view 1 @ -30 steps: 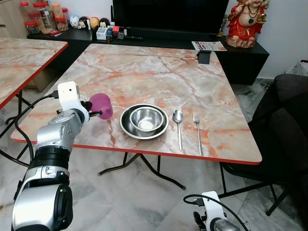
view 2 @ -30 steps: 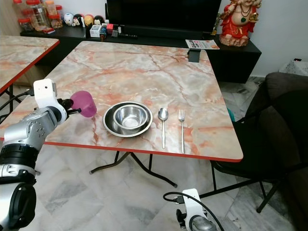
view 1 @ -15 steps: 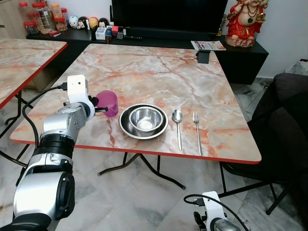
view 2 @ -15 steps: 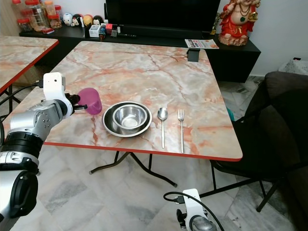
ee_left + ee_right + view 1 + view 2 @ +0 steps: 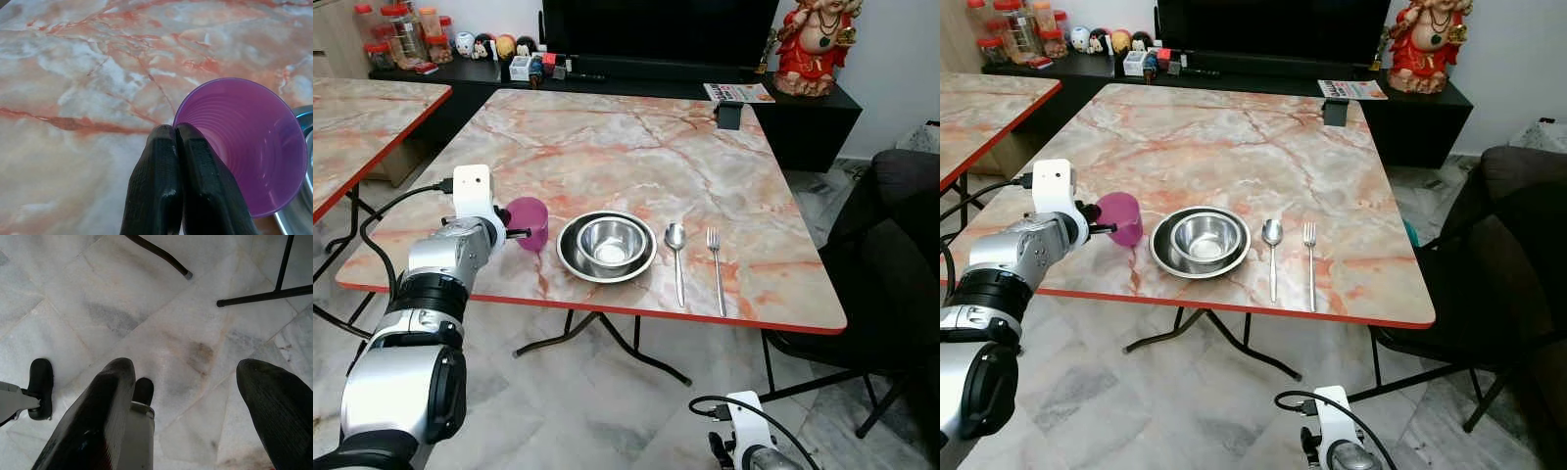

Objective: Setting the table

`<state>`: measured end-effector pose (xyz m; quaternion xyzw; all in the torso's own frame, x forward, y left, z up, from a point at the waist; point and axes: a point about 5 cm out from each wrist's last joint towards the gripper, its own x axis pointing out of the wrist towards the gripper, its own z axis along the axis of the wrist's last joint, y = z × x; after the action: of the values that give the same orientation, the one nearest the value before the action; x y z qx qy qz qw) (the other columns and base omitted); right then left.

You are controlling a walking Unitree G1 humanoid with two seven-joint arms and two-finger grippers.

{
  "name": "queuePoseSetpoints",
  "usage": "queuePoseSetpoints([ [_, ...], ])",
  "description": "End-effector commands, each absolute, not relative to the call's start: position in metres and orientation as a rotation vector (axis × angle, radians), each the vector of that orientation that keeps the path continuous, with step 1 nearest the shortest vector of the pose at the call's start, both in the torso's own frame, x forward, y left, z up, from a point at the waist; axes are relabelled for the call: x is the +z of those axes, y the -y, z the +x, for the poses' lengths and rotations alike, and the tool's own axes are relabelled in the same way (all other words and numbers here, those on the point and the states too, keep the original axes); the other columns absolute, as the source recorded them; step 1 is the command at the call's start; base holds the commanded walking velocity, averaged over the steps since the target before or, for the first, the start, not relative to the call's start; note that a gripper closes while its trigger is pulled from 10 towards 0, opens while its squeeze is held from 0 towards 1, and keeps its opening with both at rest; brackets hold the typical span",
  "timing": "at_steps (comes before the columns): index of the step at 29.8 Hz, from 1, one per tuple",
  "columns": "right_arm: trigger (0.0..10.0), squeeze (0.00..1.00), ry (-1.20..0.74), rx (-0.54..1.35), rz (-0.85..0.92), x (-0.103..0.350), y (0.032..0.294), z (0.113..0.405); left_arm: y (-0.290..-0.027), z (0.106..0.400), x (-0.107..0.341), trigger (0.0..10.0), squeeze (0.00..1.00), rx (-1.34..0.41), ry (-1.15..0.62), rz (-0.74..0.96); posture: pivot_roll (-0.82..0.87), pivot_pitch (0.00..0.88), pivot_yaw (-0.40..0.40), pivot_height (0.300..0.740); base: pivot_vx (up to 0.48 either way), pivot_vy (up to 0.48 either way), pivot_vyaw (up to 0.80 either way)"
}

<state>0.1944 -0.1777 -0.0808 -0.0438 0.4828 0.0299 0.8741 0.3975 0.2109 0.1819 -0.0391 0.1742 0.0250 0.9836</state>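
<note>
The purple cup [image 5: 530,222] stands upright near the front edge of the marble-patterned bench [image 5: 636,147], just to the left of the steel bowl [image 5: 609,242]. The left claw [image 5: 176,142] pinches the cup's rim, its two black fingers [image 5: 159,181] pressed together on the near wall, one of them inside the mouth. In the left wrist view the cup's open mouth faces the camera and its far side sits close to the plate's edge; whether they touch cannot be told.

The bowl sits inside a round steel plate [image 5: 570,258]. To the right of the plate lies a spoon [image 5: 676,257], and just beyond it a fork [image 5: 715,266], both pointing away from the front edge and apart from each other.

At the bench's far right corner stands a small dark object [image 5: 729,116]. Behind it runs a low black cabinet [image 5: 822,117] carrying a red statue [image 5: 815,44], a magazine [image 5: 737,93], jars [image 5: 406,34] and small figurines [image 5: 489,44]. A second marble-topped bench [image 5: 362,127] stands to the left.

The right claw [image 5: 186,396] hangs low over the tiled floor [image 5: 161,328], its fingers spread wide with nothing between them.
</note>
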Motion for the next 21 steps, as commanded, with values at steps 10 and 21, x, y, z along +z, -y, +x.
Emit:
queuePoseSetpoints([
  [10, 10.0, 0.0, -1.012, 0.046, -0.082, -0.0816, 0.1795, 0.1924, -0.2071, 0.4019, 0.1885, 10.0, 0.0, 0.043, -0.332, -0.092, -0.01, 0.0, -0.021, 0.732, 0.0, 0.0, 0.0],
  [21, 10.0, 0.0, -1.012, 0.043, -0.078, -0.0819, 0.1786, 0.1921, -0.2038, 0.4019, 0.1838, 10.0, 0.0, 0.028, -0.345, -0.108, -0.01, 0.0, -0.02, 0.732, 0.0, 0.0, 0.0],
])
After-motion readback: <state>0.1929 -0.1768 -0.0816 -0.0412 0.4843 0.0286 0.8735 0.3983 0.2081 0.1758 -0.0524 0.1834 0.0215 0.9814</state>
